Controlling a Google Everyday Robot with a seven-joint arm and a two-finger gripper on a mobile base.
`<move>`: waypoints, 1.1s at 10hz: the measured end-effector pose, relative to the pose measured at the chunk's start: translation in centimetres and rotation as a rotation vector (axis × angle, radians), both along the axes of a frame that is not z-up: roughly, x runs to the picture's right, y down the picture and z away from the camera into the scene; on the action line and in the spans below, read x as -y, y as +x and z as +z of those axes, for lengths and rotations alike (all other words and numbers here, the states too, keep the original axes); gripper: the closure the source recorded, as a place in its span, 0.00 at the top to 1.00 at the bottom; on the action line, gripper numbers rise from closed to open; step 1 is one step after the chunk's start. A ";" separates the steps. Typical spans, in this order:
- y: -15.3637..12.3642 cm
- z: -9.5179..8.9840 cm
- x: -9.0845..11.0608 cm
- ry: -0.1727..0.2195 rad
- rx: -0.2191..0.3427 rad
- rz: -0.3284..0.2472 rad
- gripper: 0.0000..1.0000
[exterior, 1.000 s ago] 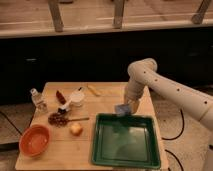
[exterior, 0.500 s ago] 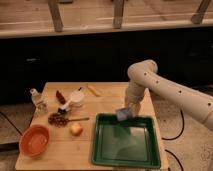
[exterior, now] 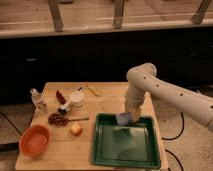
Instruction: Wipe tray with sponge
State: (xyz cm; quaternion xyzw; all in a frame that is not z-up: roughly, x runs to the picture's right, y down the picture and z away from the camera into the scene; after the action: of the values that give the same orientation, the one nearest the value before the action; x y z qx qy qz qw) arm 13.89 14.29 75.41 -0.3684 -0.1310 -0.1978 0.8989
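I saw the gripper (exterior: pixel 129 116) clamped shut on the sponge (exterior: pixel 123 119) at the tray's (exterior: pixel 106 151) far edge; its unwiped floor lay nearward.

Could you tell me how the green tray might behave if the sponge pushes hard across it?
The tray looks glossy, so the sponge probably glides easily. Being shallow and seemingly light, it may slide on the wooden table. The gripper, shut on the sponge, is at its far edge.
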 end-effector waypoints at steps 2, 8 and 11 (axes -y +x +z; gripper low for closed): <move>0.1 -0.1 -0.8 0.000 0.001 -0.004 0.05; 0.1 -0.8 -3.8 -0.005 -0.007 -0.029 0.05; 0.0 -0.8 -4.9 -0.004 -0.013 -0.041 0.05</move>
State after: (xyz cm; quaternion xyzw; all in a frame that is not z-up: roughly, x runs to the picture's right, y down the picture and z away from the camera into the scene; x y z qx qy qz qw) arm 13.92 19.22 74.63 -0.3742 -0.1180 -0.2137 0.8947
